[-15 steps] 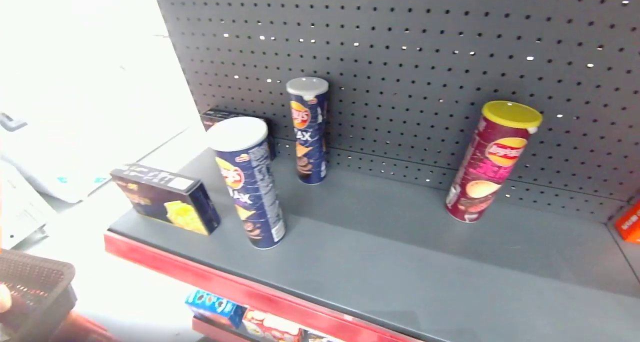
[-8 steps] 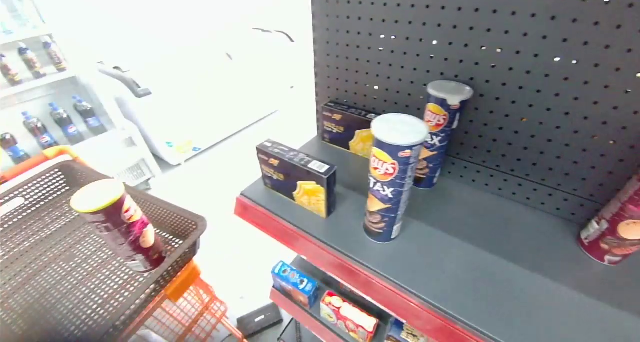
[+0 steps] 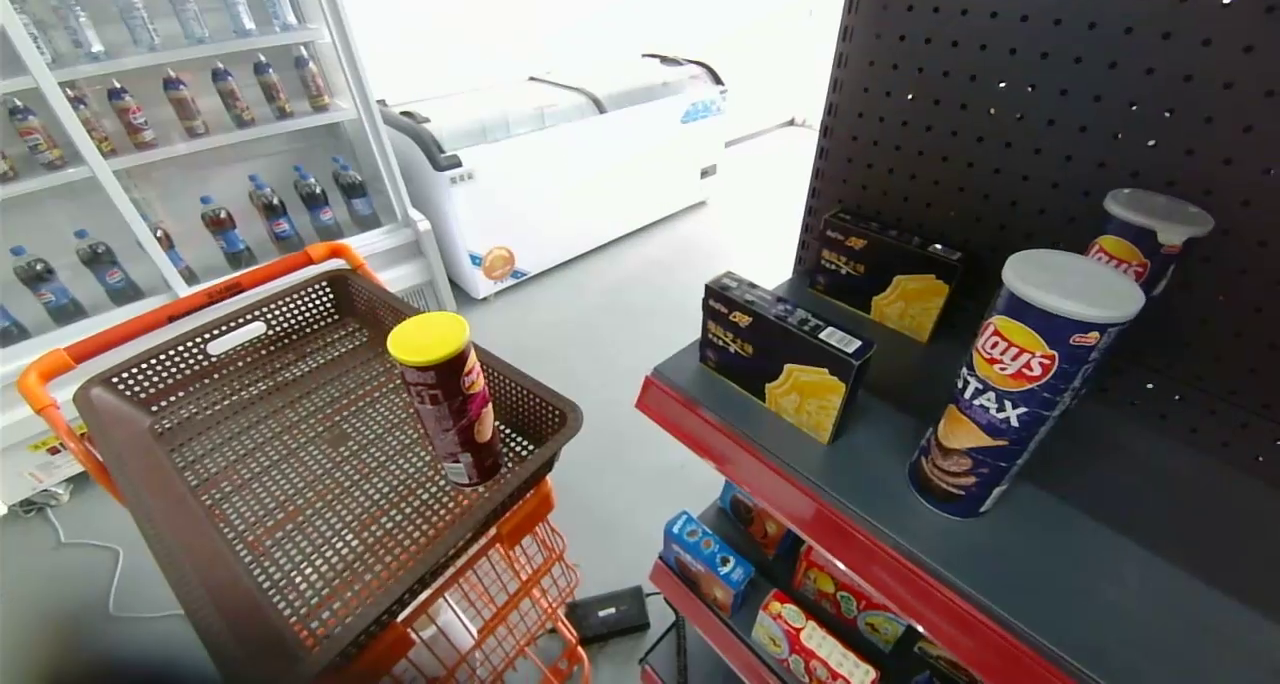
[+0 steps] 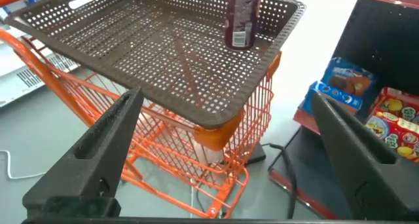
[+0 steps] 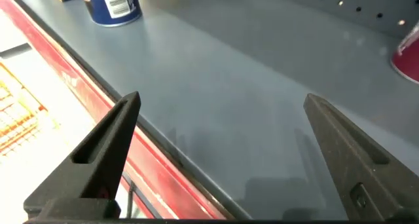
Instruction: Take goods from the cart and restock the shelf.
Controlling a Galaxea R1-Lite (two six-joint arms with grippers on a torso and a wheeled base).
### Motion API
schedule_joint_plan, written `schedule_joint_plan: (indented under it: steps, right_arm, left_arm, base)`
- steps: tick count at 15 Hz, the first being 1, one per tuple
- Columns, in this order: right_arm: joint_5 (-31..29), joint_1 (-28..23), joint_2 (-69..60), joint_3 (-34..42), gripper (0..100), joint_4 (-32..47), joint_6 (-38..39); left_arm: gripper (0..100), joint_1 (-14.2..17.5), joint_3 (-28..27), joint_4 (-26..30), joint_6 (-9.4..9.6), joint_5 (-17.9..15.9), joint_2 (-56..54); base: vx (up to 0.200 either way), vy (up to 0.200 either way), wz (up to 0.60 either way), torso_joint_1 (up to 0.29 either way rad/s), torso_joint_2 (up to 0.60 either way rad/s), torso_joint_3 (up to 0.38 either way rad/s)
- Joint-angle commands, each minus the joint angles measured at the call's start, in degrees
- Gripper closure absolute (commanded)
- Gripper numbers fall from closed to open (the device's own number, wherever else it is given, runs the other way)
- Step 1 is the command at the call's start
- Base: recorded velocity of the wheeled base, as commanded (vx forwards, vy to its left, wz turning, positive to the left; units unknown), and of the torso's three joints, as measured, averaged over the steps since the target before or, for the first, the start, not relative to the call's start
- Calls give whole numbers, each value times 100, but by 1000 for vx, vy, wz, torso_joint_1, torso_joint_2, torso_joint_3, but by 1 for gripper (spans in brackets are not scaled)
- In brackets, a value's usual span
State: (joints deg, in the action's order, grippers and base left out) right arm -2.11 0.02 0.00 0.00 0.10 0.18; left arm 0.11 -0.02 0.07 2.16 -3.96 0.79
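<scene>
A maroon chip can [image 3: 447, 396] with a yellow lid stands upright near the right rim of the brown cart basket [image 3: 250, 484]. Its lower half also appears as the maroon can [image 4: 239, 17] in the left wrist view. My left gripper [image 4: 226, 99] hangs open, low beside the basket [image 4: 131, 47], holding nothing. My right gripper [image 5: 222, 99] is open over the grey shelf board [image 5: 249, 126], apart from a blue can [image 5: 111, 4] and a maroon can [image 5: 409, 54]. Two blue chip cans [image 3: 1020, 384] [image 3: 1145, 239] and two dark boxes [image 3: 785, 356] [image 3: 885, 274] stand on the shelf [image 3: 1060, 574].
The orange cart frame [image 3: 490, 614] stands left of the red shelf edge [image 3: 800, 534], with a narrow floor gap between. Snack packs [image 3: 705, 562] fill the lower shelf. A drinks cooler [image 3: 150, 164] and a white chest freezer [image 3: 570, 164] stand behind. A black box [image 3: 608, 614] lies on the floor.
The head camera has swung to the left, so the shelf slid right and the cart with the maroon can came fully into view. The goods themselves have not moved.
</scene>
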Motion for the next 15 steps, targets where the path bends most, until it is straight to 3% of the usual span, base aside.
schedule_joint_plan:
  steps: [1, 5, 6, 9, 12, 15]
  right_arm:
    - [0, -2, 0, 0, 0, -1, -1]
    - [0, -2, 0, 0, 0, -1, -1]
    - [0, -2, 0, 0, 0, -1, -1]
    - [0, -2, 0, 0, 0, -1, -1]
    - [0, -2, 0, 0, 0, -1, -1]
    - [0, -2, 0, 0, 0, -1, -1]
  left_arm:
    - [0, -2, 2, 1, -5, 1, 0]
    - [0, -2, -94, -148, 13, -17, 0]
    - [0, -20, -499, -69, 4, -34, 44]
    - [0, -248, -2028, 599, 48, -87, 1872]
    - [0, -222, -2432, 441, 285, -17, 2856]
    - [0, -222, -2511, 441, 250, 361, 3480]
  base:
    - [0, 0, 0, 0, 0, 0]
    - [0, 0, 0, 0, 0, 0]
    - [0, 0, 0, 0, 0, 0]
    - [0, 0, 0, 0, 0, 0]
    - [0, 0, 0, 0, 0, 0]
    - [0, 0, 0, 0, 0, 0]
